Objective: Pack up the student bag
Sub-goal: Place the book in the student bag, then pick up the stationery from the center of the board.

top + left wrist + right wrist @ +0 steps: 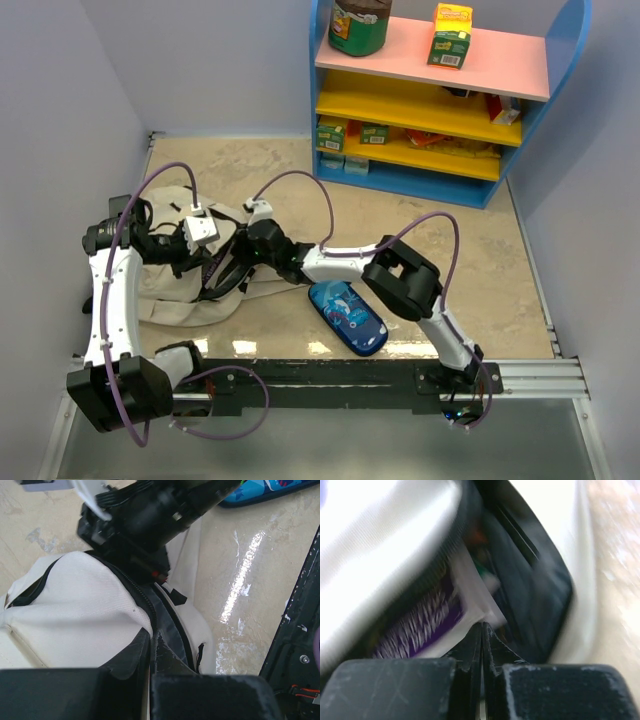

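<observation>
The beige student bag (180, 295) lies at the left of the table with its dark opening facing right. My left gripper (215, 262) is shut on the zipped rim of the opening (142, 597) and holds it up. My right gripper (245, 255) reaches into the opening. In the right wrist view its fingertips (482, 627) are shut together. They touch the white edge of a purple and white item (420, 625) that lies inside against the dark lining (530, 590). A blue zip pencil case (348, 317) lies on the table right of the bag.
A blue shelf unit (440, 100) stands at the back right. It holds a green jar (358, 25), a yellow carton (450, 35) and several small boxes. The black mounting rail (350, 380) runs along the near edge. Grey walls close the left and right sides.
</observation>
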`<state>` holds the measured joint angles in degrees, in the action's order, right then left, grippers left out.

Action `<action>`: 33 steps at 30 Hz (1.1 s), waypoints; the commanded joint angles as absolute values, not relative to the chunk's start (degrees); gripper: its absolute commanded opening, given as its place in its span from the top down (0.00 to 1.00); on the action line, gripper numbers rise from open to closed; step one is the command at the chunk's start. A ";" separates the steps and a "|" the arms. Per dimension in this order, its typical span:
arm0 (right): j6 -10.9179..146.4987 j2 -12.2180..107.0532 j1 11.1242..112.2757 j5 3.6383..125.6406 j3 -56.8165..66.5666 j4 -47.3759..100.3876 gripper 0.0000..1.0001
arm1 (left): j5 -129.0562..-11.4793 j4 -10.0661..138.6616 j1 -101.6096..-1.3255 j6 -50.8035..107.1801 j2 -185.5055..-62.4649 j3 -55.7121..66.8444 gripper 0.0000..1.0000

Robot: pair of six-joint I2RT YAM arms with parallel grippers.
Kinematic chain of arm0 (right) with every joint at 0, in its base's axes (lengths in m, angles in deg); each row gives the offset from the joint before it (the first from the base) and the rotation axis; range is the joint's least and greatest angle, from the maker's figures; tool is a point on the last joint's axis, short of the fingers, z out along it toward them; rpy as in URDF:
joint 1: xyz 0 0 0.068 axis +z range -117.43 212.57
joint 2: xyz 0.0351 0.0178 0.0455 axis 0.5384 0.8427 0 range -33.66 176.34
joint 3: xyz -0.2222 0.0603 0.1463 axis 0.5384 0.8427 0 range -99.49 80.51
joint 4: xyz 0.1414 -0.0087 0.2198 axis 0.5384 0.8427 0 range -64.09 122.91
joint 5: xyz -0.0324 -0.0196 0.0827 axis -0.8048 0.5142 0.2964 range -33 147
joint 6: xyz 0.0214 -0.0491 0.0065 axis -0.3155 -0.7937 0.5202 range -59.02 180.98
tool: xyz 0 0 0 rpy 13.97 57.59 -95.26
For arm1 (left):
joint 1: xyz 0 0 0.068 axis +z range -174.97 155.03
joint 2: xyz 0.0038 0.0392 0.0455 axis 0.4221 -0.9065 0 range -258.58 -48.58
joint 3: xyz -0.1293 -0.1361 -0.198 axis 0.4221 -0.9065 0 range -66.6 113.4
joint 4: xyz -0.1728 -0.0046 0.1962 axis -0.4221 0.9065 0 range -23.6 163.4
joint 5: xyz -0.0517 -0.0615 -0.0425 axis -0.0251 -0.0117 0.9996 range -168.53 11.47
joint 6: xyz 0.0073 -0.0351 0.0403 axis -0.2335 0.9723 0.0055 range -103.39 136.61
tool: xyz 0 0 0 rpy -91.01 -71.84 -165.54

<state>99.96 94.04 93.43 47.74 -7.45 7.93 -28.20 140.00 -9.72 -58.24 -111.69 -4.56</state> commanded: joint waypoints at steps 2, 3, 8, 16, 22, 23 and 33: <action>98.68 81.06 90.76 47.16 5.52 11.50 0.72 | -23.69 141.72 -10.11 -60.21 -111.77 -2.53 1.00; 98.33 79.12 90.23 46.20 7.45 13.24 0.65 | -23.77 141.72 -10.11 -60.29 -111.86 -2.62 1.00; 97.18 67.18 89.79 34.52 16.51 22.91 0.29 | -23.60 141.72 -10.20 -60.65 -112.30 -2.88 1.00; 107.10 52.57 89.88 31.07 32.40 35.31 0.07 | -23.95 141.72 -10.11 -61.44 -112.65 -4.20 1.00; 110.97 47.37 89.88 31.95 38.76 36.98 0.01 | -23.95 141.72 -10.20 -61.53 -113.00 -3.94 1.00; 110.99 47.81 89.88 32.21 38.67 37.77 0.01 | -23.77 141.64 -10.12 -61.53 -113.00 -4.02 1.00; 112.04 49.58 92.42 37.74 42.35 36.29 0.01 | -24.21 141.72 -10.12 -61.53 -113.00 -4.20 1.00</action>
<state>110.91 49.62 90.18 33.95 38.55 36.35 -27.81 140.44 -9.72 -59.55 -113.20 -4.56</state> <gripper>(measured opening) 0.986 0.027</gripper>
